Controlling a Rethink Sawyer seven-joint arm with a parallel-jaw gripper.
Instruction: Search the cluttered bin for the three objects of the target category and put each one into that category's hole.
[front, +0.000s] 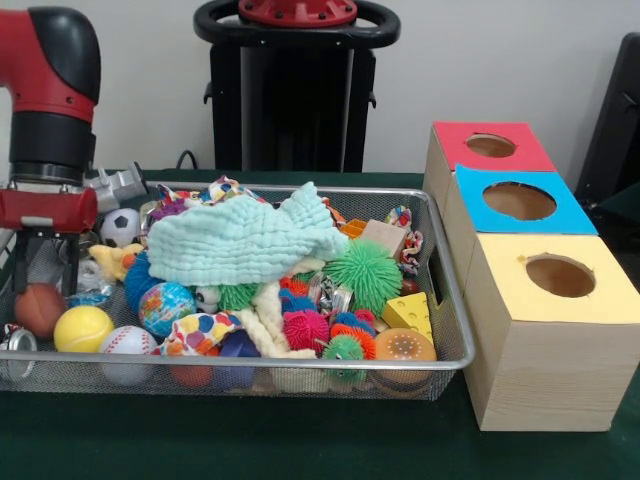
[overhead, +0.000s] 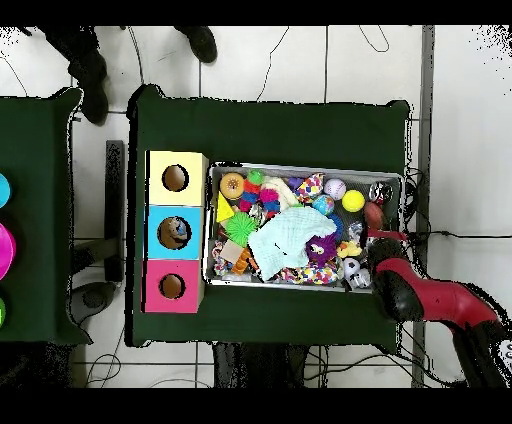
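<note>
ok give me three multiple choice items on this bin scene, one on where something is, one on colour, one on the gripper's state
1. Where does the mint cloth lie?
A. on top of the toys in the wire bin
B. on the yellow box
C. on the table outside the bin

2. What colour is the top of the middle box?
A. red
B. blue
C. yellow

3. What is the gripper doing?
A. clamped on the cloth
B. holding a ball above the boxes
C. open and empty over the bin's end farthest from the boxes

Answers:
1 A, the cloth drapes over the pile.
2 B, it sits between the red-topped box and the yellow-topped box.
3 C, its fingers stand apart with nothing between them.
</note>
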